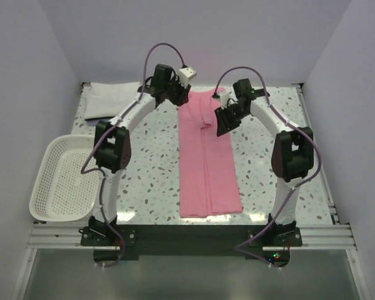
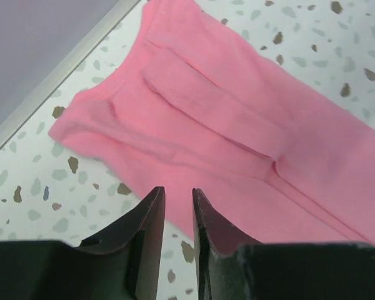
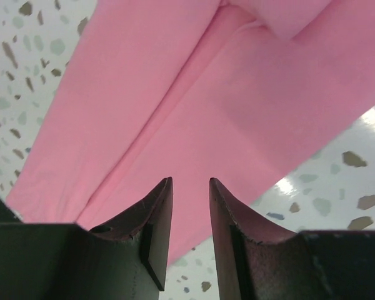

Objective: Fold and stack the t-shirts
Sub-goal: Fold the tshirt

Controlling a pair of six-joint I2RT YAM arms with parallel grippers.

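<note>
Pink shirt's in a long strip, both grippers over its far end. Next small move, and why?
Probably lower the left gripper and right gripper onto the far-end corners of the pink shirt and pinch. Both hover open and empty above that end, and the strip has no crosswise fold yet.

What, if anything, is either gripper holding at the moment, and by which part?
Nothing: the left gripper and right gripper are both empty above the pink t-shirt.

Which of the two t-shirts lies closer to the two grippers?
The pink t-shirt, a long folded strip along the table; the left gripper and right gripper hover at its far end. The white t-shirt lies folded in the far left corner.
</note>
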